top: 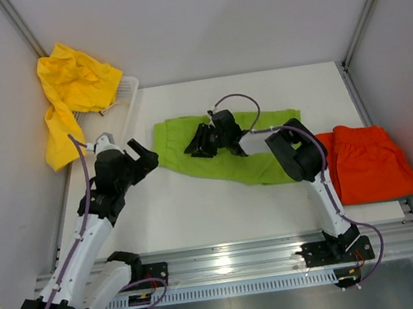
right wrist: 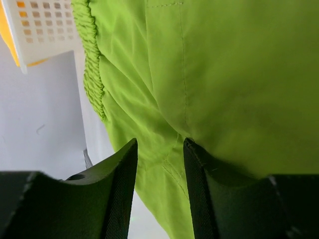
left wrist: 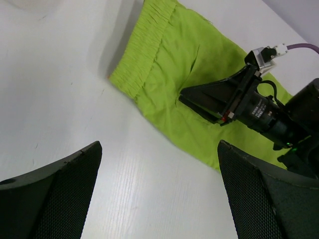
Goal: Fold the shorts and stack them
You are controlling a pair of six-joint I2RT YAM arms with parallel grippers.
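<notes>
In the middle of the table, my right gripper [top: 192, 149] is part open on the green shorts [top: 173, 138], and my left gripper [top: 146, 152] is hanging open just beside them. With a thin pinch, lifting could let the fabric slip or drag it crooked

Centred on the desk [top: 200, 214] lie shorts [top: 178, 147], a second pair [top: 367, 165] to their right. A third pair [top: 75, 85] overhangs the basket [top: 128, 88], far left.
</notes>
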